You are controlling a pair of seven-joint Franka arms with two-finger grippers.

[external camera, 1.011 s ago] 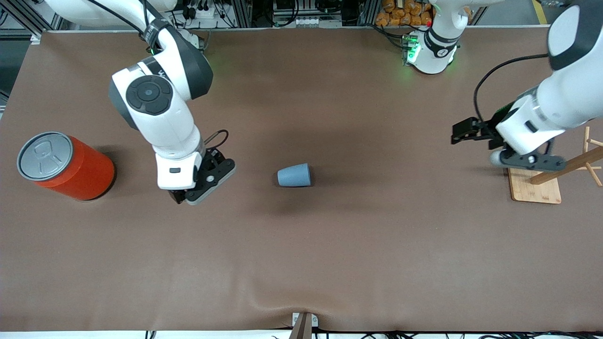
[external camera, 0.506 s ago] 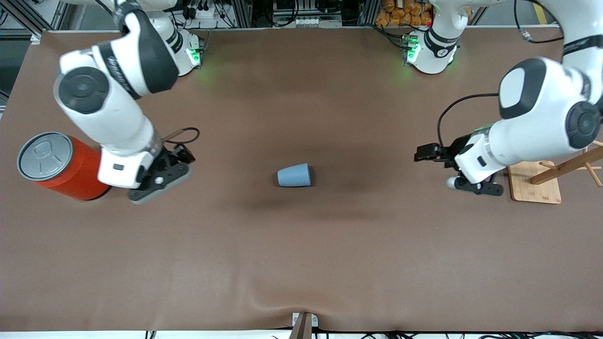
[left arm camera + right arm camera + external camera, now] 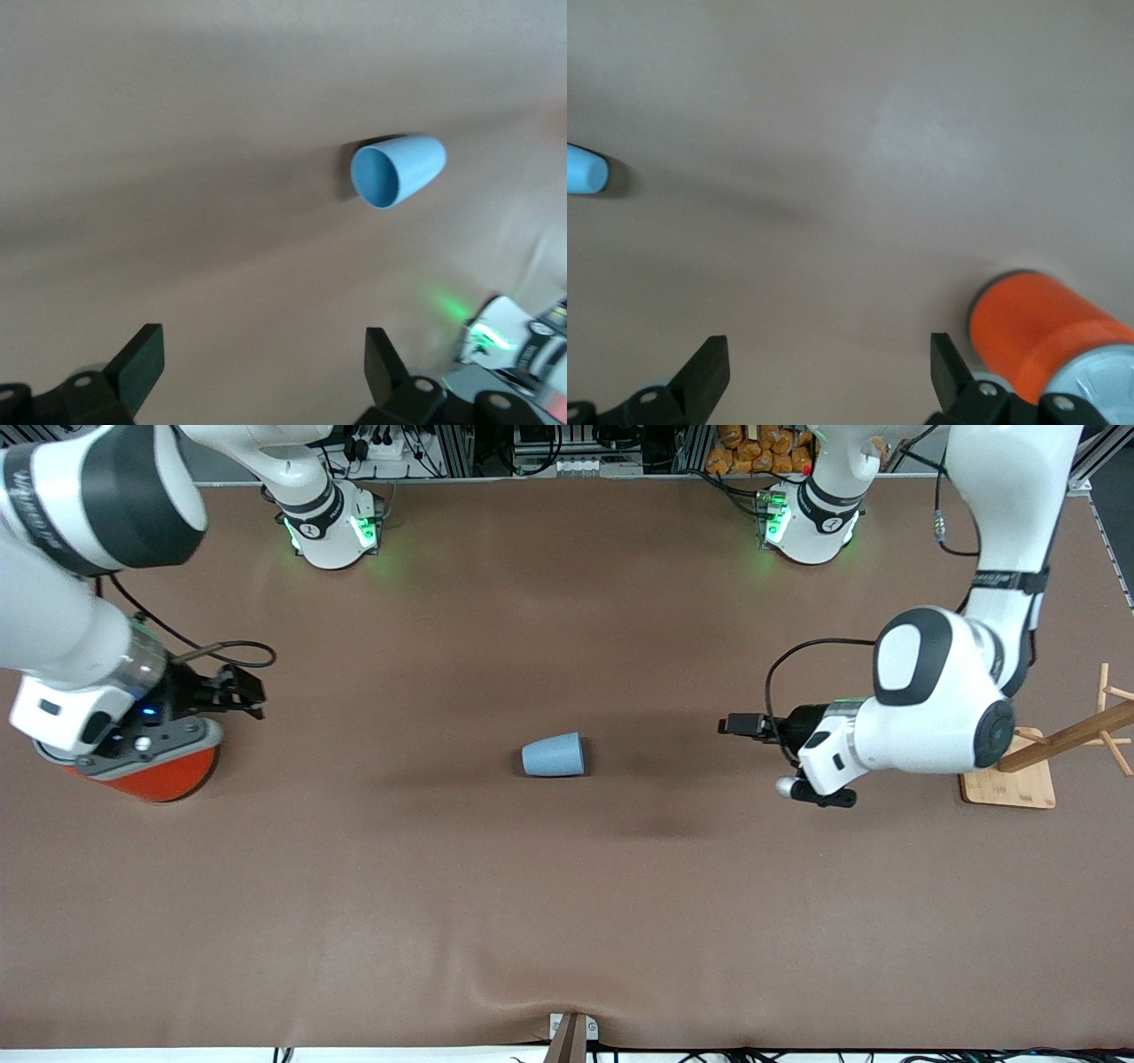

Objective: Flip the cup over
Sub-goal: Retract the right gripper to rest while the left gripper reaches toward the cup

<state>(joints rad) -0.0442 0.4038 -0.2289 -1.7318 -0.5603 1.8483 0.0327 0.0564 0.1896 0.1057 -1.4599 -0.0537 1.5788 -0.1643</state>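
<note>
The light blue cup (image 3: 553, 755) lies on its side in the middle of the brown table, its mouth toward the left arm's end. The left wrist view looks into its darker inside (image 3: 397, 170). My left gripper (image 3: 811, 790) hangs over bare table between the cup and the wooden stand; its jaws are wide open and empty (image 3: 263, 367). My right gripper (image 3: 142, 748) is over the orange can, open and empty (image 3: 830, 372). The right wrist view catches only the cup's edge (image 3: 585, 170).
The large orange can (image 3: 168, 775) with a grey lid stands at the right arm's end, mostly covered by the right hand; it also shows in the right wrist view (image 3: 1036, 336). A wooden rack on a board (image 3: 1010, 779) stands at the left arm's end.
The right arm has swung away from the cup to over the orange can. The left arm has moved from the wooden rack toward the cup. The cup has not moved.
</note>
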